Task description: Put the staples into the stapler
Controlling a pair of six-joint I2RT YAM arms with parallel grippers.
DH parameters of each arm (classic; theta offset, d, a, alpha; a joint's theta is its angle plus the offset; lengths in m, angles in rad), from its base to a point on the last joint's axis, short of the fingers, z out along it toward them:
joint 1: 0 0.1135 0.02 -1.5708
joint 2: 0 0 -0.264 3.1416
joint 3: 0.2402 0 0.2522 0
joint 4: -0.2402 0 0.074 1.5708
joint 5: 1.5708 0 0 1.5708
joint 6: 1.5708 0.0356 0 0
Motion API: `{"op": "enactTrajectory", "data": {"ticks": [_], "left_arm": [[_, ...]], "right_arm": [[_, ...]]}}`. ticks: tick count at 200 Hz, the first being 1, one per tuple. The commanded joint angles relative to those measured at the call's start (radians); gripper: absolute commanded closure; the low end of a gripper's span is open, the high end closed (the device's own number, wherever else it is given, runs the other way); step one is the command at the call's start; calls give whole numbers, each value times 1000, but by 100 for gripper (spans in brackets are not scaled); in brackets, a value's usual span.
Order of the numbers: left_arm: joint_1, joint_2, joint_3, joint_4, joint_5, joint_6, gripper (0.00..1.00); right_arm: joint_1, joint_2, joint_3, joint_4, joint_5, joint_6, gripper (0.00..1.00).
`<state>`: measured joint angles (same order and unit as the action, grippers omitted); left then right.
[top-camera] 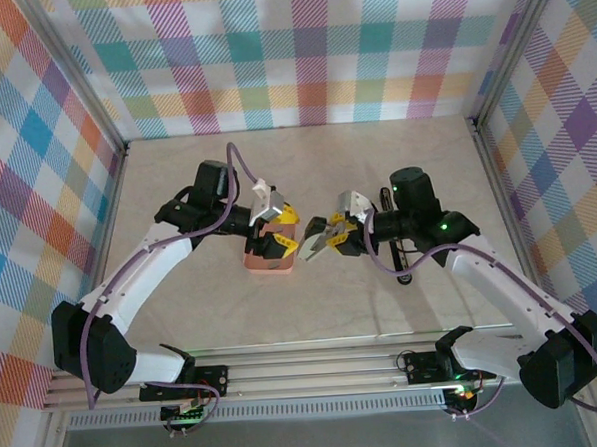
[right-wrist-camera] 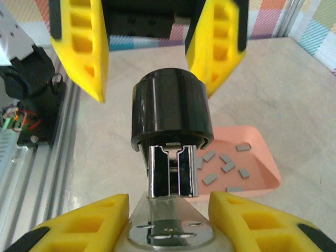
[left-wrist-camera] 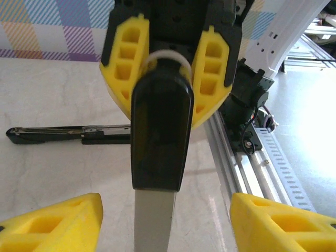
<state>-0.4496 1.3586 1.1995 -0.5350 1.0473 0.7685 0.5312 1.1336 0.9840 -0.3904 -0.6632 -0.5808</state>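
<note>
L gripper: open wide. Its fingers stand clear on either side of the stapler's pale metal end, no contact seen. Holds nothing.
R gripper: closed partway, clamped on the stapler. L wrist view: its yellow fingers press both flanks of the black body. R wrist view: its fingers flank the chrome base.
Stapler: off the table, spanning the gap betw. the 2 grippers. R wrist view: rounded black head toward L gripper, chrome magazine channel showing below the head.
Around: second stapler, black, lies opened out flat on the table by the R arm, apart from both grippers. Alu rail along near edge, plaid walls on 3 sides.
In the way: top view has L gripper and wrist hanging over the tray, covering part of it. The stapler head sits just beyond L fingers.
Tray: shallow, salmon-pink, on the table, below L gripper and just left of R gripper's tip in top view.
Staples: several small grey strips, loose and scattered on the tray floor.
Staples vs grippers: R wrist view puts them right of the held stapler, near R gripper's right finger. Neither gripper touches them. None seen in the magazine channel.
</note>
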Motion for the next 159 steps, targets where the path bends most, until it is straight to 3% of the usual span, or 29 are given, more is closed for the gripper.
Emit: {"op": "enactTrajectory", "data": {"ticks": [1,56,159], "left_arm": [[-12,6,47,-64,-26,25,34],[-69,67,120,-169,-70,99,35],[-107,105,150,-225,-73,148,44]], "right_arm": [[39,9,57,-15,23,-90,95],[112,68,99,-43,83,-128,94],[125,84,111,-24,96,-125,94]]}}
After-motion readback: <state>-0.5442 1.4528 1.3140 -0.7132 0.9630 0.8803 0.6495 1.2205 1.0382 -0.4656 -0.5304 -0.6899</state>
